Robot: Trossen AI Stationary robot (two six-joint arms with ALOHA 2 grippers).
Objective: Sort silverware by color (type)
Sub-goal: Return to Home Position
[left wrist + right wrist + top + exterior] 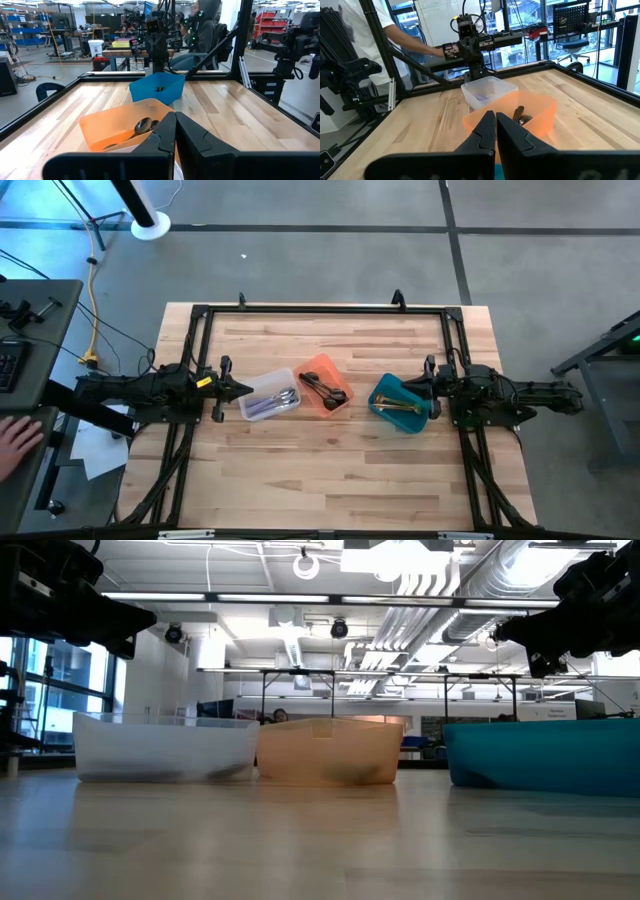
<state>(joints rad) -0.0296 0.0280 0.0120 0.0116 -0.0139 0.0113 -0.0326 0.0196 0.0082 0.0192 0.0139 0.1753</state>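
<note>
Three bins stand in a row on the table. The clear bin [268, 397] holds silver pieces [284, 399]. Black pieces [325, 389] lie in the orange bin [323, 385], and their bowls show in the left wrist view [142, 125] and the right wrist view [520, 114]. Gold pieces [398, 408] lie in the teal bin [402, 402]. My left gripper [232, 389] hovers shut just left of the clear bin, its fingers together in its wrist view [175, 131]. My right gripper [424, 388] hovers shut at the teal bin's right side, also in its wrist view [495, 131].
A black frame [320, 308] runs along the table's far edge and both sides. Bare wood lies on the near side of the bins [330, 470]. People stand beyond the table [202, 25] [407, 42]; a hand [15, 442] rests at a desk to the left.
</note>
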